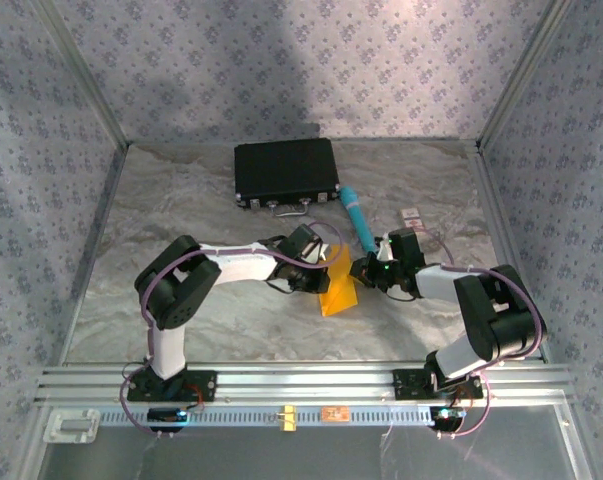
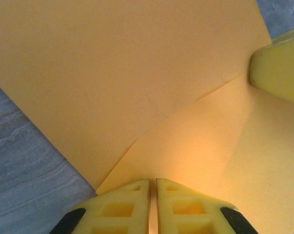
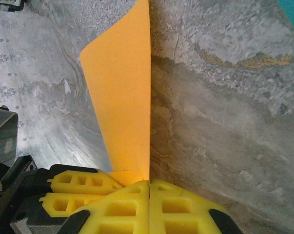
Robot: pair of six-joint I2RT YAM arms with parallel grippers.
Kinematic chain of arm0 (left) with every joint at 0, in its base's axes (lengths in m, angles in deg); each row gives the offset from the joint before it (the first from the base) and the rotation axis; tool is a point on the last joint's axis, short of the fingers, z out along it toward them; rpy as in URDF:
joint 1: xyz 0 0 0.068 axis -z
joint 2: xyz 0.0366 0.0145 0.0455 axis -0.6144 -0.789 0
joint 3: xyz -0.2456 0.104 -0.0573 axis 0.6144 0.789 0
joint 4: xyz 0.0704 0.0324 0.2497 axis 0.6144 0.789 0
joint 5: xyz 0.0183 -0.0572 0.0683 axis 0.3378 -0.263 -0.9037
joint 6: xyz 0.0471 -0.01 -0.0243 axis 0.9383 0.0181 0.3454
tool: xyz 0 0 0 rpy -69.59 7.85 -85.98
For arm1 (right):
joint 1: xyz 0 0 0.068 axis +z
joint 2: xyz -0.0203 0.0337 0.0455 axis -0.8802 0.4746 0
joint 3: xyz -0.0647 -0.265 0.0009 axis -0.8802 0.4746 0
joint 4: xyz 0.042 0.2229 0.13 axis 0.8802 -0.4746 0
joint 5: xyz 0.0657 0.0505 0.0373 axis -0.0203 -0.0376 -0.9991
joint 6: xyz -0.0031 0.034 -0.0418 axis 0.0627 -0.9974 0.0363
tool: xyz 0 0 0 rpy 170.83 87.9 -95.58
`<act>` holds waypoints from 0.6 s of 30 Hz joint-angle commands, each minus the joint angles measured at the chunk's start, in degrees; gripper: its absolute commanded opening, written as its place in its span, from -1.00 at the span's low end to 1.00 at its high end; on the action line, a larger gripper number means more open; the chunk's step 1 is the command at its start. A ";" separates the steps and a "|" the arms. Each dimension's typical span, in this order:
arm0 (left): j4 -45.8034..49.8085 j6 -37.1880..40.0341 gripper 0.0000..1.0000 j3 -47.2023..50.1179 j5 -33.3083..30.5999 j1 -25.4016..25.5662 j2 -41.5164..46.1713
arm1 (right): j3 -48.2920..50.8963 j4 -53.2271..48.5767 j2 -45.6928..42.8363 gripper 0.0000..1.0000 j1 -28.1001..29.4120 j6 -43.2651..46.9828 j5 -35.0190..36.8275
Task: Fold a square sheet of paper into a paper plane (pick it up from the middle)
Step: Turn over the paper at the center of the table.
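Yellow fingers (image 3: 176,195) of the right pincer (image 3: 149,195) are pressing together at the bottom of the right wrist view. They are clamping one edge of the square sheet of paper (image 3: 122,97), which is standing up from between them and curling away over the grey worktop (image 3: 225,122).

Just to that pincer's left, the left pincer (image 2: 152,195) is letting go of the same sheet. Its jaws are sitting almost closed, with only a paper-thin orange sliver between them, but I am reading this as a release rather than a grip. Ahead of the left pincer, the sheet is spreading out with one flap lying over another along a diagonal edge. A finger of the right pincer is touching the sheet to the front right.

Only the right pincer seems to be gripping, with the left one close by, so that the sheet is partly raised and taut while a fold is being lined up. Beyond the right pincer, the teal tube (image 1: 358,215) and the black case (image 1: 286,172) are lying apart from the paper, out of the way.
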 commanded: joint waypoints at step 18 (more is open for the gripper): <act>-0.53 -9.75 -0.02 22.73 -26.28 -8.45 39.35 | -23.50 -49.79 -11.74 -0.96 14.45 21.61 38.65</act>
